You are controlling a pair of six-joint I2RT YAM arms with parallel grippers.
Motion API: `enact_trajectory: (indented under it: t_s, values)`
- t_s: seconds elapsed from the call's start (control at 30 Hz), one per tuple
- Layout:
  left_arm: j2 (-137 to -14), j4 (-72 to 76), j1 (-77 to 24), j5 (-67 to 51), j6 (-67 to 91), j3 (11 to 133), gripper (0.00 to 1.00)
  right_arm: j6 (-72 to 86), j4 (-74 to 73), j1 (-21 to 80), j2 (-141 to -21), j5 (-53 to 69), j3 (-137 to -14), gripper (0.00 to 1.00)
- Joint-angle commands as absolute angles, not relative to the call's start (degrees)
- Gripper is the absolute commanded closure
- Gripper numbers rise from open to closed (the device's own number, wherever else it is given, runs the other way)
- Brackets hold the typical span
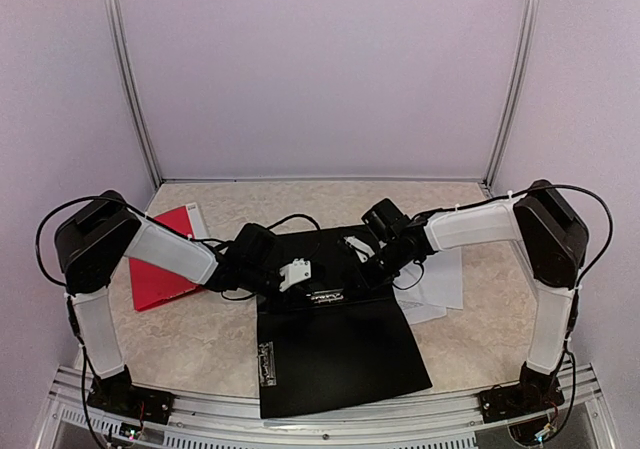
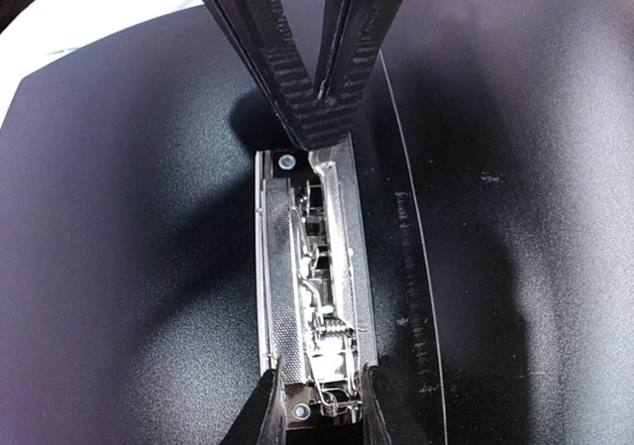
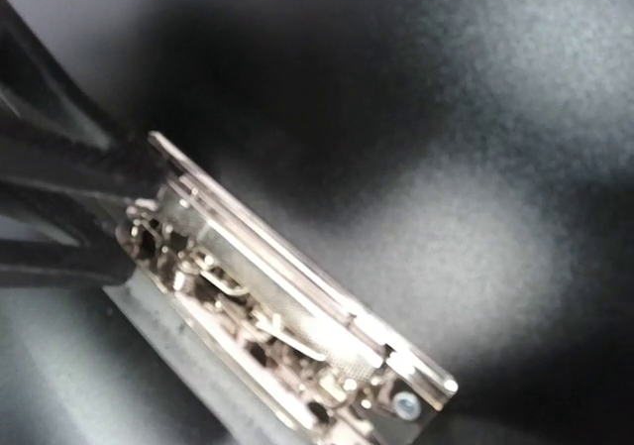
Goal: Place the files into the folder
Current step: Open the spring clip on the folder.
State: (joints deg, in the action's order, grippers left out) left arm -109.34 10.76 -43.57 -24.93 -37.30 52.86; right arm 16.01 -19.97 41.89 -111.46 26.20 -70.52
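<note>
The black folder (image 1: 340,359) lies open on the table's middle, and its metal clip (image 2: 312,267) runs along the spine. My left gripper (image 2: 322,417) stands narrowly open, with a finger on each side of the clip's near end and a gap on its left side. My right gripper (image 2: 319,118) is shut, its tips pressed together at the clip's far end. In the right wrist view the clip (image 3: 287,306) runs slantwise over the black cover, and my right fingers do not show there. The files (image 1: 440,284), white sheets, lie on the table beside the folder under my right arm.
A red folder (image 1: 160,259) lies at the left under my left arm, with a white sheet edge (image 1: 193,217) beside it. Both grippers (image 1: 290,274) (image 1: 365,267) meet over the black folder's spine. White walls close the back and sides.
</note>
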Motion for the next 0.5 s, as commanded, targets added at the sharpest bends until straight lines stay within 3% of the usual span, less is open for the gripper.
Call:
enact_trajectory:
  t_s: [0.0,0.47]
  values:
    - [-111.64,7.24,-44.65,-24.03,-36.66,51.15,0.76,16.04,-18.70,41.39,-113.14,25.91,-69.70,1.00]
    - [-112.33,5.58,-45.09,-26.30,-39.10,50.65,0.78,14.84,-18.06,40.83,-117.28,21.63,-69.66,1.00]
